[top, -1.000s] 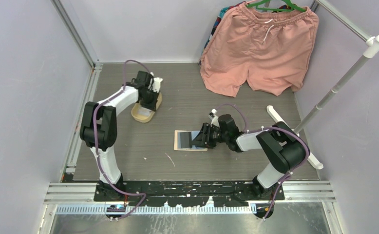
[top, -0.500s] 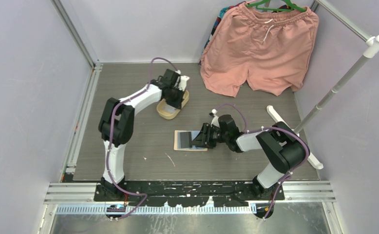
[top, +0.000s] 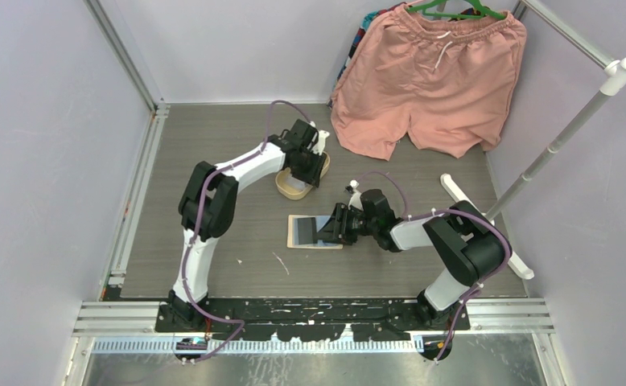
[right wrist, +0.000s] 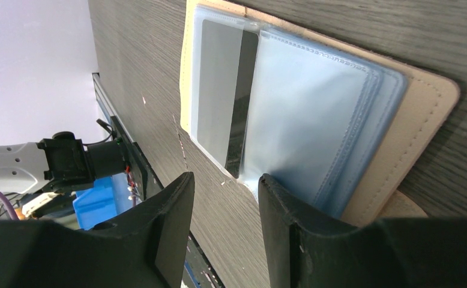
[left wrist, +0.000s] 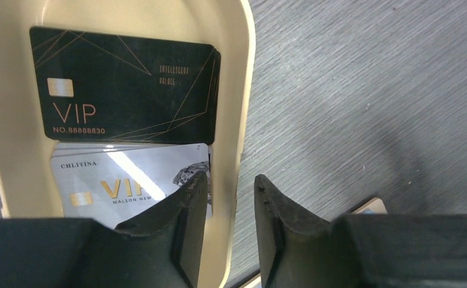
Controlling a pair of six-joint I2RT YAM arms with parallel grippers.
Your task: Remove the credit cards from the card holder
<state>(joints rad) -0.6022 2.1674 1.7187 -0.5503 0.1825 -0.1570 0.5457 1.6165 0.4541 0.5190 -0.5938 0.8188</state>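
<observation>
Oval cream tray (left wrist: 244,90) sits on the grey table (top: 213,161), at about 11 o'clock from the card holder (top: 303,233) and near it without touching. The tray holds more than two credit cards, lying flat in a black pile and a silver pile. The black pile (left wrist: 123,84) marked VIP is toward the 12 o'clock end, and the silver pile (left wrist: 129,177), also marked VIP, is toward 6 o'clock, just below the black one. The card holder lies open and flat near table centre, tan cover down and pale blue clear sleeves (right wrist: 315,114) fanned on top. One grey-and-dark card (right wrist: 222,90) is still in the sleeve at the holder's 9 o'clock side in the right wrist view. The other sleeves look see-through, and I can't tell if anything is in them. The left gripper (left wrist: 230,182) straddles the tray's 3 o'clock wall, one finger inside just over the silver pile's corner and one outside over the table. The jaws are narrowly parted with the rim between them. Thin dark slivers show on each side of the wall, so I can't tell if it is actually pinched. The right gripper (right wrist: 226,180) is low at the holder's 3 o'clock edge in the top view, jaws parted. Bare table and a sleeve corner show in the gap, nothing is clamped, and one fingertip is right at the edge of the sleeve stack. Pink shorts (top: 430,80) hang at the table's 1 o'clock corner, well apart from all this.
</observation>
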